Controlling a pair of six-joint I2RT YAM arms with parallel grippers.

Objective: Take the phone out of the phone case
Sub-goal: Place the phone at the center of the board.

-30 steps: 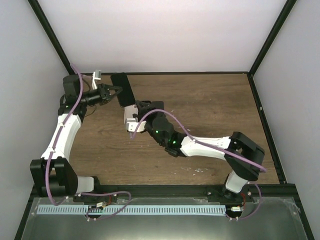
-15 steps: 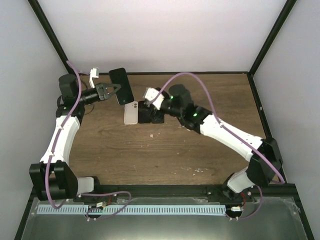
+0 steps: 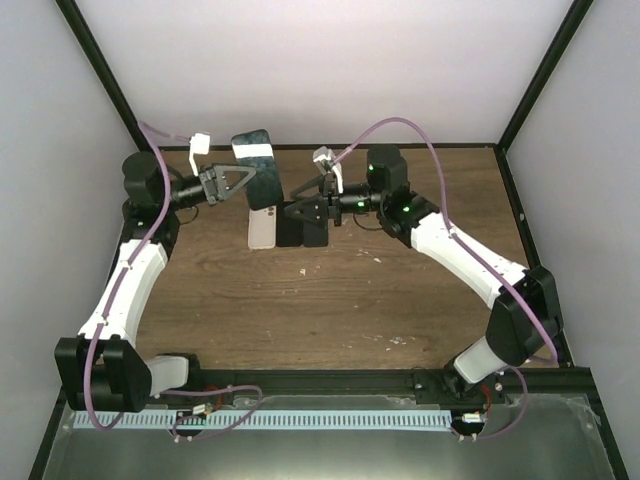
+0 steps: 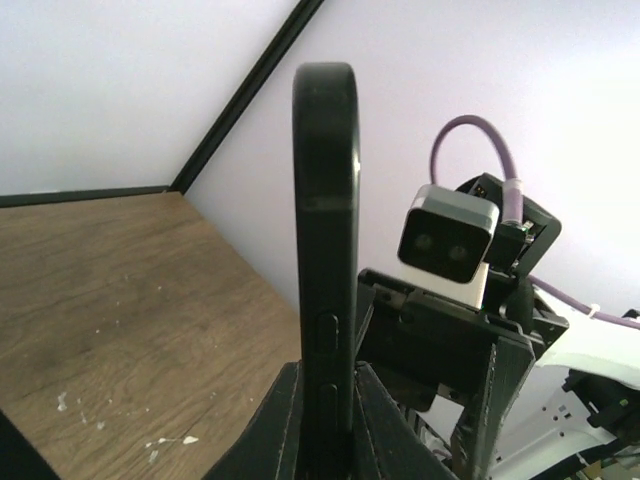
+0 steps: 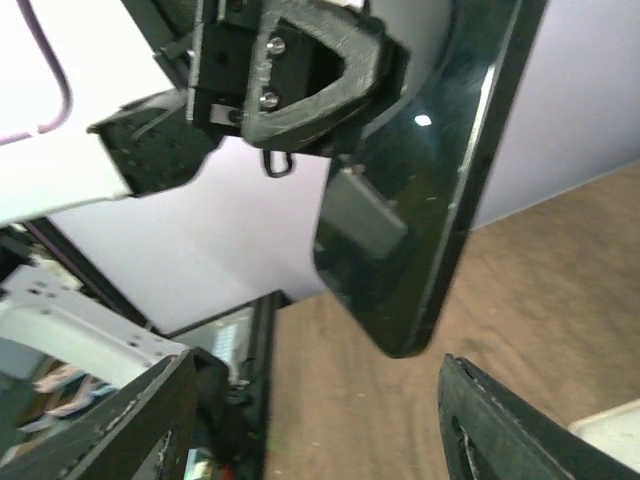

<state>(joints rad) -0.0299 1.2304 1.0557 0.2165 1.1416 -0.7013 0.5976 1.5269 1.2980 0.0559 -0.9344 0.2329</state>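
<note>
Phone (image 4: 325,200) lower end hidden inside clamped left pincer (image 4: 327,398)

Edge-on in the left wrist view, the phone (image 4: 325,250) has its lower end hidden between the fingers (image 4: 275,425) of the left tool (image 4: 325,372). In the right wrist view it runs off the upper edge, and only a corner of the pale case (image 5: 610,432) shows at lower right.

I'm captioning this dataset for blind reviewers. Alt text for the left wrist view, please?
A slim black phone-shaped slab stands upright, edge-on, clamped at its bottom by the left gripper. Behind it, the right arm's wrist camera faces the lens; wooden table at left.
</note>
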